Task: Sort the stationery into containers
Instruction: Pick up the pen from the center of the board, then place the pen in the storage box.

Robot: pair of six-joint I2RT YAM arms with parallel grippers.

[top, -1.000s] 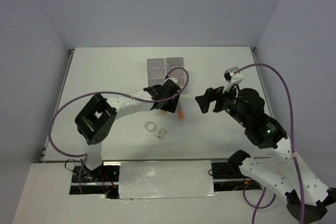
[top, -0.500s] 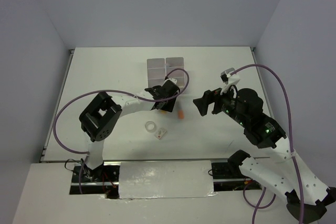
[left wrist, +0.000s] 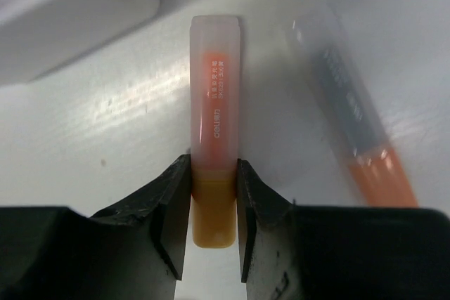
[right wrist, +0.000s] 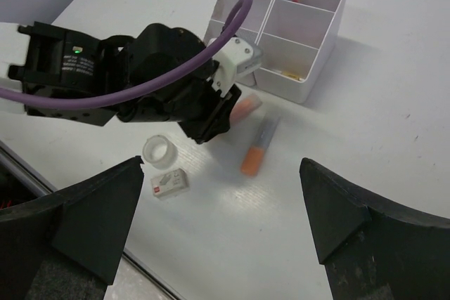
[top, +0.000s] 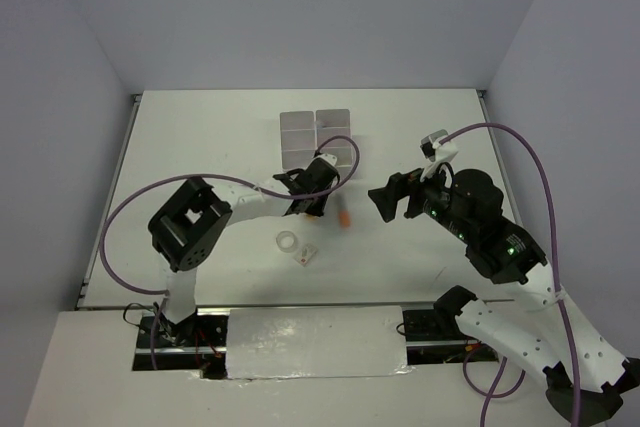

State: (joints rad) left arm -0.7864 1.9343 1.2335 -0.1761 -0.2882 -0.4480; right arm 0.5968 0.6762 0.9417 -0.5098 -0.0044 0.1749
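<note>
"Left wrist view gives it away: the left hand has an orange highlighter pinched between its fingers. Both are tight on its sides, right where the frosted cap meets the orange barrel."

"Lifted, or on the table?"

"Lying flat on it, I'd say, cap pointing toward the containers, which sit just beyond. So this is the grasp step for this one. A second highlighter, orange barrel under a clear cap, lies just beside it to the right, apart from the fingers."

"And the next move?"

"A straight lift first, I reckon, so the neighbour isn't dragged. Then a short carry over the white wall and into a compartment. The grip is low on the barrel, near its end, so the long capped end may droop or swivel. Worth taking it slowly."

"What about the other arm?"

"Right hand hangs over the table off to the right, jaws spread wide, nothing in them. Its camera shows what's left to sort: the tape ring and a small eraser nearer the arms' bases, well apart from the containers. A few compartments already have something in them, too small for me to name."
</note>
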